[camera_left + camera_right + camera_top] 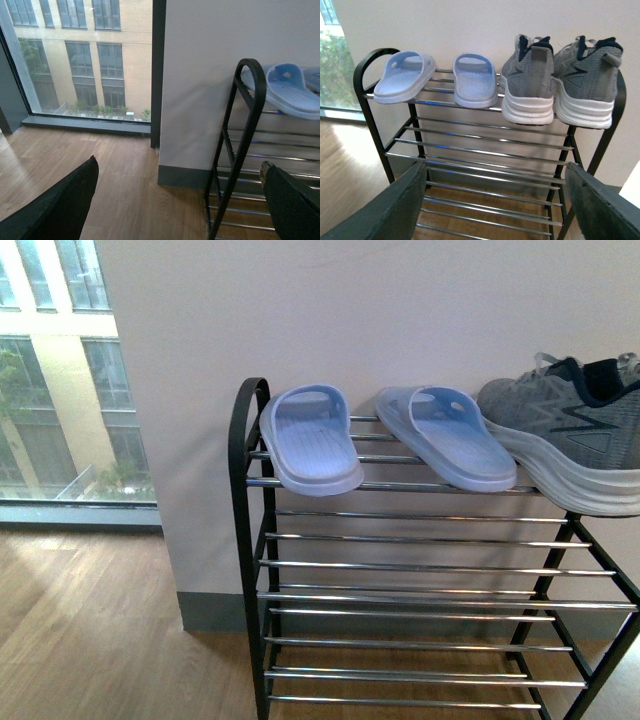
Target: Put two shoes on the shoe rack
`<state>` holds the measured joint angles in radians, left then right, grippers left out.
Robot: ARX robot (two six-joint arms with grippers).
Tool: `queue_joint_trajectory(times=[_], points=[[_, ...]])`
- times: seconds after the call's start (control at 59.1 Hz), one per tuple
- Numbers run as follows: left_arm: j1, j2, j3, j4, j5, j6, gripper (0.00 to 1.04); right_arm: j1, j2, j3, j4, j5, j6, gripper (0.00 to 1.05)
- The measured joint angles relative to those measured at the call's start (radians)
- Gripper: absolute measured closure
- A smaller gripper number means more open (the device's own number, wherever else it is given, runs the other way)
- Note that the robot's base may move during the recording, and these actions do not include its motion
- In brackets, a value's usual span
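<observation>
The shoe rack [248, 430] [370, 107] [247, 115] has a black frame and chrome bars and stands against a white wall. On its top shelf lie two pale blue slides [310, 440] [445, 435] [405, 75] [475, 80] [287, 90]. Beside them sit two grey sneakers with white soles [530, 85] [587, 85]; only one [570, 430] shows in the front view. My right gripper [497, 205] is open in front of the lower shelves, holding nothing. My left gripper [177, 200] is open beside the rack's arched end, empty too.
Wooden floor [90, 630] spreads left of the rack. A floor-to-ceiling window [75, 55] fills the left side, with a dark frame post [158, 70] at the wall's corner. A grey skirting board [182, 176] runs along the wall base.
</observation>
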<state>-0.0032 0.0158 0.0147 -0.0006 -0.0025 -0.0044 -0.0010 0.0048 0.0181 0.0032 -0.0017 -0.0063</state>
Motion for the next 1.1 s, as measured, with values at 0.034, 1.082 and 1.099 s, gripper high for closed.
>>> queue_joint_trajectory(times=[0.034, 1.082, 1.099], points=[[0.000, 0.000, 0.000, 0.000, 0.000, 0.000, 0.09, 0.000, 0.000, 0.000, 0.000, 0.000, 0.000, 0.09], [0.003, 0.000, 0.000, 0.000, 0.003, 0.000, 0.09, 0.000, -0.002, 0.000, -0.003, 0.004, 0.003, 0.09], [0.003, 0.000, 0.000, 0.000, 0.003, 0.000, 0.09, 0.000, -0.002, 0.000, -0.003, 0.004, 0.003, 0.09]])
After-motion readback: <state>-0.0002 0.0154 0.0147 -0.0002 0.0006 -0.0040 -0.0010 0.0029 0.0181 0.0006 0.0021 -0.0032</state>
